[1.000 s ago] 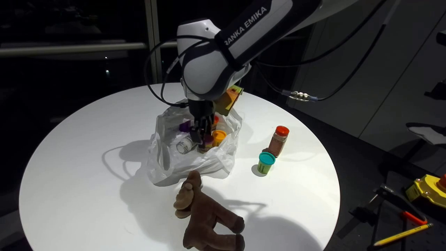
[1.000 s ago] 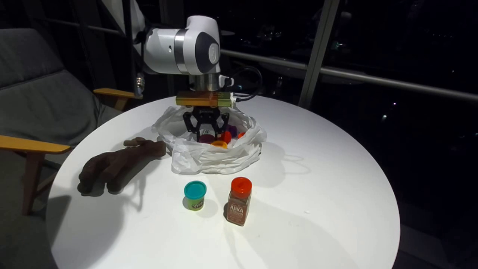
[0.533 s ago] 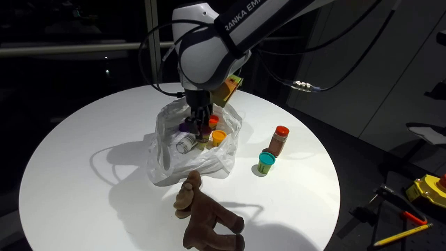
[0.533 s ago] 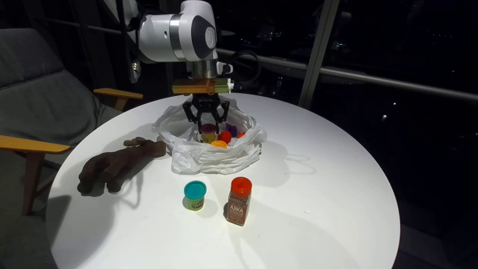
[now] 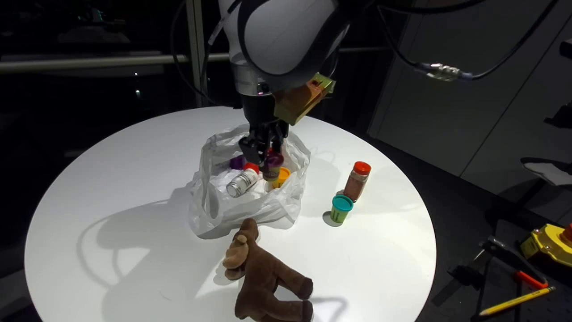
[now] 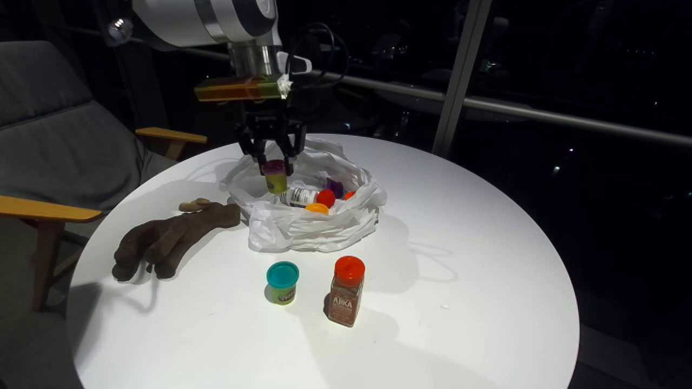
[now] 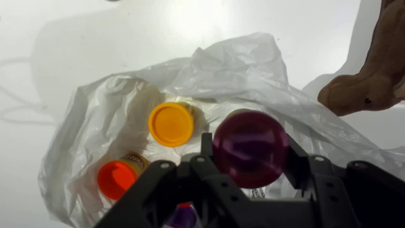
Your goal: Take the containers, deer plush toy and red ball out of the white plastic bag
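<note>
- Round white table [image 5: 384, 255], filling most of the lower frame in both exterior views.
- Carries the open white plastic bag [image 6: 313, 232], just left of the frame's centre in both exterior views.
- Bears the brown deer plush toy [image 5: 259, 275] at lower centre in an exterior view, on its side, head just beside the bag; cannot tell whether touching.
- Supports the upright teal-lidded green tub [image 6: 283, 285], below and left of centre in an exterior view.
- Holds, at lower centre there, near the tub, the upright red-lidded jar [image 6: 346, 294].

Purple-lidded tub [image 6: 275, 178] hangs over white bag [image 6: 313, 232], brown deer [image 5: 262, 273] lying outside.
</note>
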Tool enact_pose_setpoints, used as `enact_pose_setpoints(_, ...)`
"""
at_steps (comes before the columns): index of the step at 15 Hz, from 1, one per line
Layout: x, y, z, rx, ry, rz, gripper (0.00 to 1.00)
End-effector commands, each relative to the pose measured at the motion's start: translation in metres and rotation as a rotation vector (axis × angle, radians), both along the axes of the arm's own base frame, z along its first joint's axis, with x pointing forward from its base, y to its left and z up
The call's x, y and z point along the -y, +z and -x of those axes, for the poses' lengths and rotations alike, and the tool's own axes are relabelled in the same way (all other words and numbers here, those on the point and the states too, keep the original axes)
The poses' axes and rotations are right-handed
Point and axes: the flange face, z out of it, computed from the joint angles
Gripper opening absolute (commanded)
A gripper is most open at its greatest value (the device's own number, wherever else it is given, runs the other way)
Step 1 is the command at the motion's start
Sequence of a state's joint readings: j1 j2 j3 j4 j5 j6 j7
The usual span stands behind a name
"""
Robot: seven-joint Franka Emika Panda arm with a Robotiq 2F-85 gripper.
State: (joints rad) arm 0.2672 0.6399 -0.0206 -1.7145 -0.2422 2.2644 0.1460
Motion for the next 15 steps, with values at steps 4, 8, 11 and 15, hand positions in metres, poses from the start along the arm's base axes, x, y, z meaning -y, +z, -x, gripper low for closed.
enact_pose_setpoints(4,-0.007,0.016,0.092,-0.053,-0.086,0.044,0.28)
enact_pose_setpoints(8,-0.009,-0.033,0.12,-0.117,-0.075,0.005,0.28)
enact_pose_setpoints(11,-0.002,-0.062,0.124,-0.1,-0.067,-0.016,0.28)
enact_pose_setpoints(15,0.015,-0.103,0.124,-0.122,-0.081,-0.023,0.28)
